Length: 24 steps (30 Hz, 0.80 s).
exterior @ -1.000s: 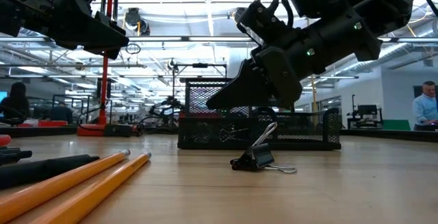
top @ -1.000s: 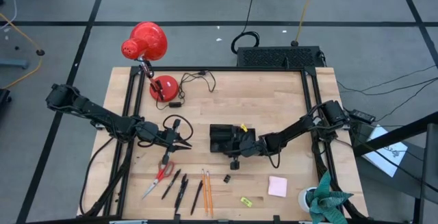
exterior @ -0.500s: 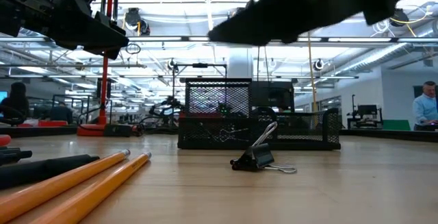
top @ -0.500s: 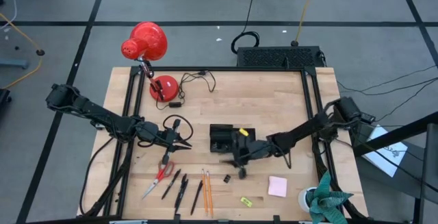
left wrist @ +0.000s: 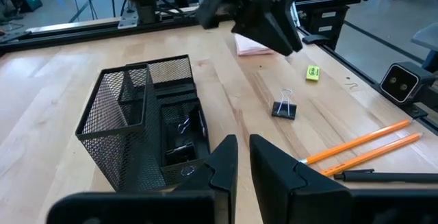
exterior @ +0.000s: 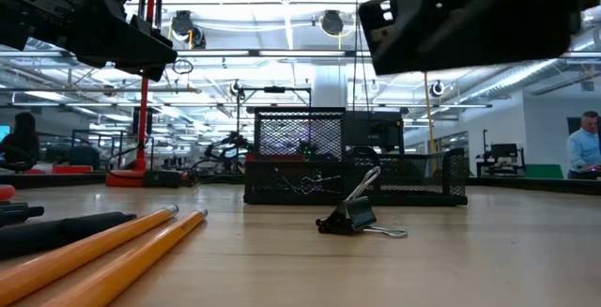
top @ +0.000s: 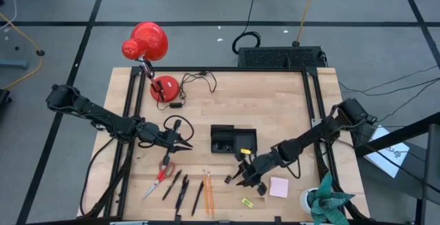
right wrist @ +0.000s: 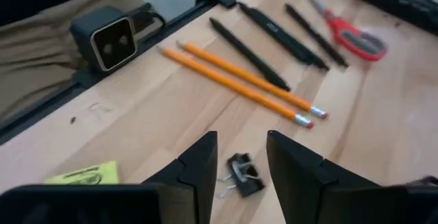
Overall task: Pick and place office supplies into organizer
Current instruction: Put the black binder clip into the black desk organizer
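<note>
The black mesh organizer (top: 232, 140) (left wrist: 147, 128) stands mid-table, with small binder clips (left wrist: 179, 125) lying inside it. One loose binder clip (top: 227, 179) (right wrist: 241, 175) lies on the wood near the front. My right gripper (top: 242, 177) (right wrist: 241, 157) hovers open just above and beside that clip, with nothing between its fingers. Red-handled scissors (top: 161, 178), black pens (top: 180, 187) and orange pencils (top: 207, 192) lie in a row at the near left. A pink sticky pad (top: 278, 187) and a yellow piece (top: 247, 201) lie to the near right. My left gripper (top: 187, 144) (left wrist: 243, 148) waits left of the organizer, slightly open and empty.
A red desk lamp (top: 146, 43) with its base (top: 165, 87) and cord stands at the far left. A larger black box (top: 282, 56) sits beyond the far edge. A small plant (top: 330, 204) and white cup (top: 309, 199) occupy the near right corner.
My right gripper has left the organizer and swung toward the table's near edge, rising and tipping closer to level, and now hangs by the loose binder clip. The clip and the other supplies have stayed where they were.
</note>
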Motion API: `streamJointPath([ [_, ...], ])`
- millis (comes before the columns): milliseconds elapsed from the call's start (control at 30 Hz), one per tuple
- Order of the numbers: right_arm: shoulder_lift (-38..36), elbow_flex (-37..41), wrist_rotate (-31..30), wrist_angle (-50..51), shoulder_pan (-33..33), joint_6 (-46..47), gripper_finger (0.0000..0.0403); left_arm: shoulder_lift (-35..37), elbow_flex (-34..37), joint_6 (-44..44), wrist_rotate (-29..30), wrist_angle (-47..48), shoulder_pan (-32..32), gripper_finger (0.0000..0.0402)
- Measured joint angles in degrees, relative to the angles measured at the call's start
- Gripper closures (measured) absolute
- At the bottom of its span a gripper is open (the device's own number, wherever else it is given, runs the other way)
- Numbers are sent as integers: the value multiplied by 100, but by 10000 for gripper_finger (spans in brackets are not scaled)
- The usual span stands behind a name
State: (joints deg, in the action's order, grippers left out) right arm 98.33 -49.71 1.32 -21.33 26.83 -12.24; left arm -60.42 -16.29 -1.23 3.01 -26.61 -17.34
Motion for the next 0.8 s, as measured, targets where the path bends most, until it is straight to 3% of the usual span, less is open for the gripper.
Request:
streamJointPath([
  [333,809,-552,16,92,-53,-239,271,0,1,0,2,28,0,355],
  [800,1205,-566,0,247,-237,-390,264,0,1,13,2,76,0,355],
])
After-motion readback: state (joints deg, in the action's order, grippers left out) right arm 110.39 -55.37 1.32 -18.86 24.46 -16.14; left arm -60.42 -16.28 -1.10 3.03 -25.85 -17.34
